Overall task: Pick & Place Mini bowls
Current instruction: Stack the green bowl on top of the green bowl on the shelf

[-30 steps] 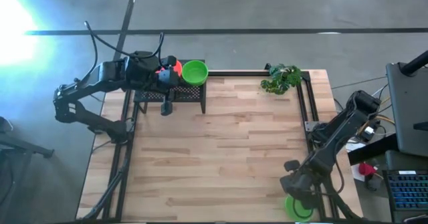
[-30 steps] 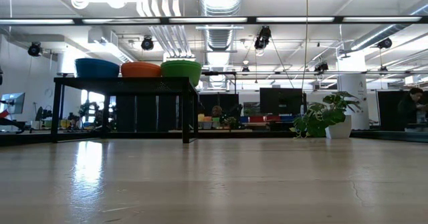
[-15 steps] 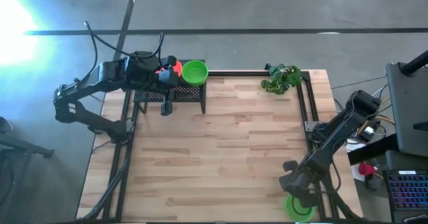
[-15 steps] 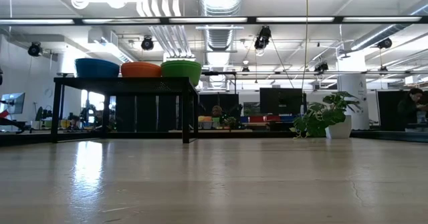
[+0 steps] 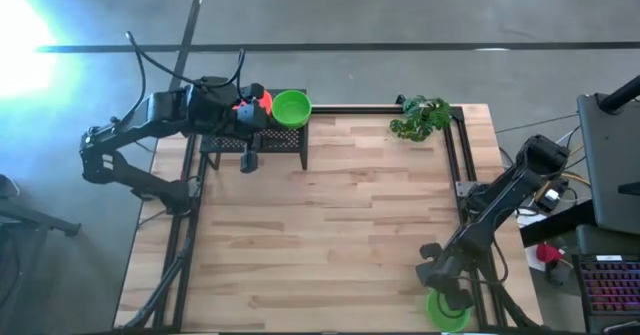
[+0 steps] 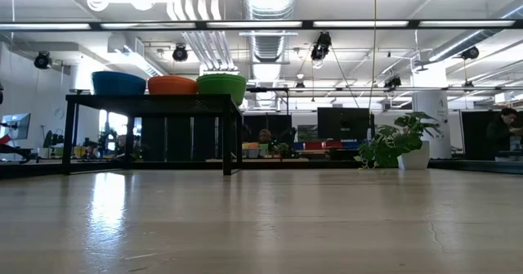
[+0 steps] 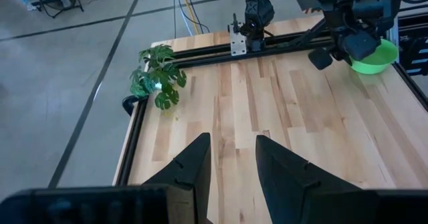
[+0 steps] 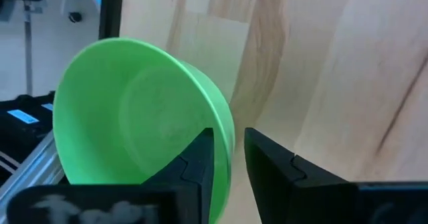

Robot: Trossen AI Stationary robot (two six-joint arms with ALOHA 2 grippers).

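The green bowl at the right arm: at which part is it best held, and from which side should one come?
Probably by the thin rim. The green bowl is an open cup, so one finger inside and one outside fits its wall. The right end effector straddles that rim from the open side, at the table's near right corner.

Bowls on stand: three small round bowls in a row, upright, mouths up, on the black stand at the table's far left corner.
Blue bowl (image 6: 118,83): at the row's left end in the low view.
Orange bowl (image 6: 172,85): middle of the row, touching its neighbours.
Green bowl (image 5: 291,107): at the row's right end, empty.
Second green bowl (image 8: 134,117): at the table's near right corner, tilted, its rim between two dark fingers that are still closing.
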